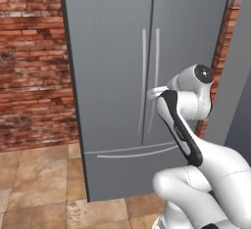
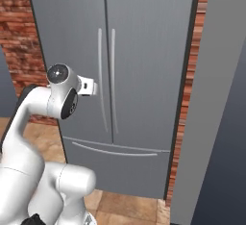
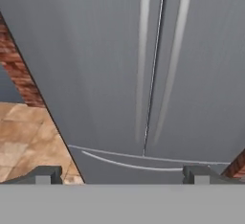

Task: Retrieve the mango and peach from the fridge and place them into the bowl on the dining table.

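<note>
Straight ahead of the base, the fridge (image 1: 117, 76) stands with both French doors shut, the two long vertical handles (image 1: 149, 81) side by side at the centre seam, and the bottom drawer (image 1: 132, 169) closed under its own curved horizontal handle. Mango and peach can't be seen; the doors hide the interior. Fridge body is plain grey, reaching the floor. In the hand view the seam between the doors runs almost down the middle, tilted slightly, with the drawer handle curving across just above the fingertips. The gripper (image 3: 122, 174) points at the lower part of the doors, jaws spread wide, one dark fingertip (image 3: 45, 174) low left and the other low right in that view, nothing between them and no contact with the fridge. In the left base view the arm rises from lower right, elbow bent, wrist at about handle height and just in front of the right-hand door; the fingers themselves are hidden behind the wrist there. In the right base view the same wrist sits left of the handles, in front of the left door. Red brick wall (image 1: 29, 61) flanks the fridge on the left, with a thin strip of brick on its right too. A grey panel (image 2: 216, 113) stands close on the right side. Floor (image 1: 39, 184) is tan stone tile.
</note>
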You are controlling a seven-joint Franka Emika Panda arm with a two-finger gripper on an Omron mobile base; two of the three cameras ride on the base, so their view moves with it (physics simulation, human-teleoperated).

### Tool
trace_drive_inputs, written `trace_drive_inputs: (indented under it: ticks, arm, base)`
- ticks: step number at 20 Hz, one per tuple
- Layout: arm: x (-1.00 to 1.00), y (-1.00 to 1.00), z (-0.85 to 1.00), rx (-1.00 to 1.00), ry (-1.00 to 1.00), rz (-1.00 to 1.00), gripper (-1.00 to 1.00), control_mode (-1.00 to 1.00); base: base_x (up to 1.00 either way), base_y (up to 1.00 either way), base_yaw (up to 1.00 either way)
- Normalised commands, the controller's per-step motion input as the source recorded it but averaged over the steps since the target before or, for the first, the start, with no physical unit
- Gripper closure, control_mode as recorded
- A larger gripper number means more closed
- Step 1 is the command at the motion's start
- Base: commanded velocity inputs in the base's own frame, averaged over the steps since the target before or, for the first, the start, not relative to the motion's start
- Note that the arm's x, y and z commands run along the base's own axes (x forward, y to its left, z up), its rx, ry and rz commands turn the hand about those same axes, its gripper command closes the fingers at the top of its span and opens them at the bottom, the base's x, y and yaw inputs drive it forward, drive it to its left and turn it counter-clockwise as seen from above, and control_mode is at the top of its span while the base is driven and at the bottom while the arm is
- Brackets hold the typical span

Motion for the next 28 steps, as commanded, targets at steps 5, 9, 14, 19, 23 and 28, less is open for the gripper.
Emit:
trace_drive_inputs:
  ticks: [5,9,14,19,23,28]
  arm:
    - [0.49,0.04,0.18,0.0,0.0,0.0,-1.0,-1.0]
    - [0.44,0.0,0.09,0.0,0.0,0.0,-1.0,-1.0]
    - [0.35,0.0,0.06,0.0,-0.06,0.0,-1.0,-1.0]
    - [0.35,0.0,0.14,0.0,-0.11,0.0,-1.0,-1.0]
    - [0.33,0.0,0.11,0.0,-0.12,0.0,-1.0,-1.0]
    - [0.23,0.0,0.09,0.0,-0.05,-0.04,-1.0,-1.0]
  base:
    - [0.0,0.0,0.0]
    - [0.0,0.0,0.0]
    - [0.0,0.0,0.0]
    - [0.0,0.0,0.0]
    - [0.0,0.0,0.0]
    - [0.0,0.0,0.0]
